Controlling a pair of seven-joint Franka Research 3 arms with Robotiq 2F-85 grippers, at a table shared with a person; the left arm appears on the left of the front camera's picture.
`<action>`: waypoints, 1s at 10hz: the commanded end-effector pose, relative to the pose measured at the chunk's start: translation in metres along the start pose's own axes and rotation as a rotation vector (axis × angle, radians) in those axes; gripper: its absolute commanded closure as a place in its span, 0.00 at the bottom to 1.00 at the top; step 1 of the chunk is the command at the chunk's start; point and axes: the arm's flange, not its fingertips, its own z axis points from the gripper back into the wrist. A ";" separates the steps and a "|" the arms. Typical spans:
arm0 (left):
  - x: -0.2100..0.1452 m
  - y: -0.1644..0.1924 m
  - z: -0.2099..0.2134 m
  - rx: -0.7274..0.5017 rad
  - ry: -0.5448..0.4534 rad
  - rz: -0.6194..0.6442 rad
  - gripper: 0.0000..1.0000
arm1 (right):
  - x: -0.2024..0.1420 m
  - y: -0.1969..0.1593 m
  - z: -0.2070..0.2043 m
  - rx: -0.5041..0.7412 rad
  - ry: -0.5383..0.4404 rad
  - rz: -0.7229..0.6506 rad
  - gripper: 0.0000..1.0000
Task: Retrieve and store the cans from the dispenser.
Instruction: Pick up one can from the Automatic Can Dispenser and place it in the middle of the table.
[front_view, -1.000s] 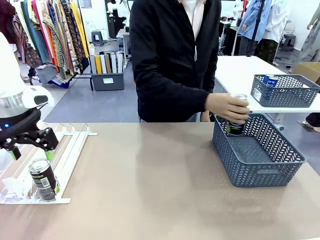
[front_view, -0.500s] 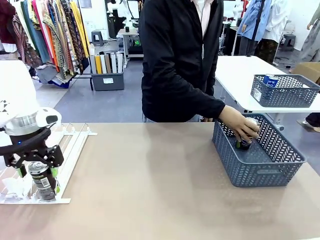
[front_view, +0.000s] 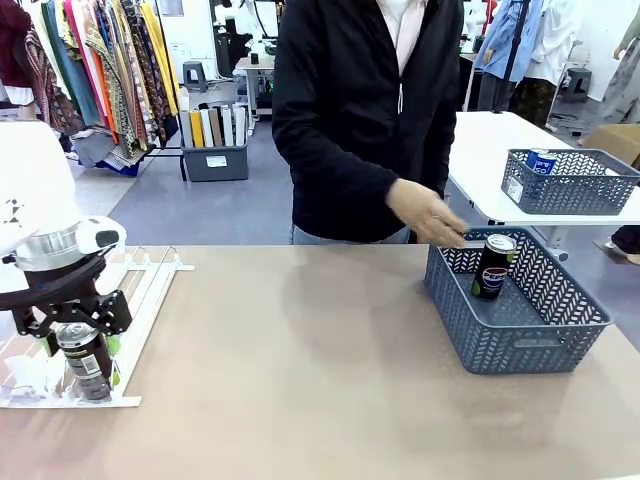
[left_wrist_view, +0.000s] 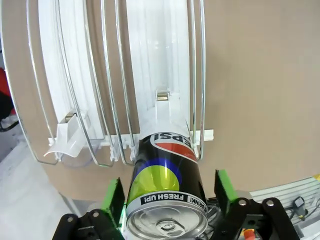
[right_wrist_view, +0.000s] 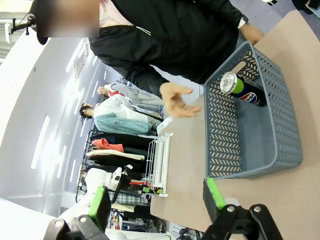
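Left gripper (left_wrist_view: 169, 185), jaws wide, straddles Pepsi can (left_wrist_view: 167, 160) at dispenser (left_wrist_view: 150, 50) edge with side gaps (right gripper (right_wrist_view: 156, 195) jaws wide, empty).

Bright even overhead indoor light, soft faint shadows on the tan table (front_view: 300, 380), person's hand (front_view: 425, 212) motion-blurred, mild sheen on the near can (left_wrist_view: 165, 170) lid, dispenser (left_wrist_view: 150, 75) rails bowed by wide-angle distortion, backgrounds sharp.
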 end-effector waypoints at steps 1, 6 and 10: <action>0.002 -0.002 0.001 -0.027 -0.014 -0.008 1.00 | 0.002 0.001 -0.002 0.026 -0.020 0.016 0.00; 0.002 0.002 0.003 -0.037 -0.029 0.002 1.00 | 0.002 0.001 -0.002 0.026 -0.020 0.016 0.00; -0.018 0.012 0.060 -0.015 -0.098 0.004 1.00 | 0.002 0.001 -0.002 0.026 -0.020 0.016 0.00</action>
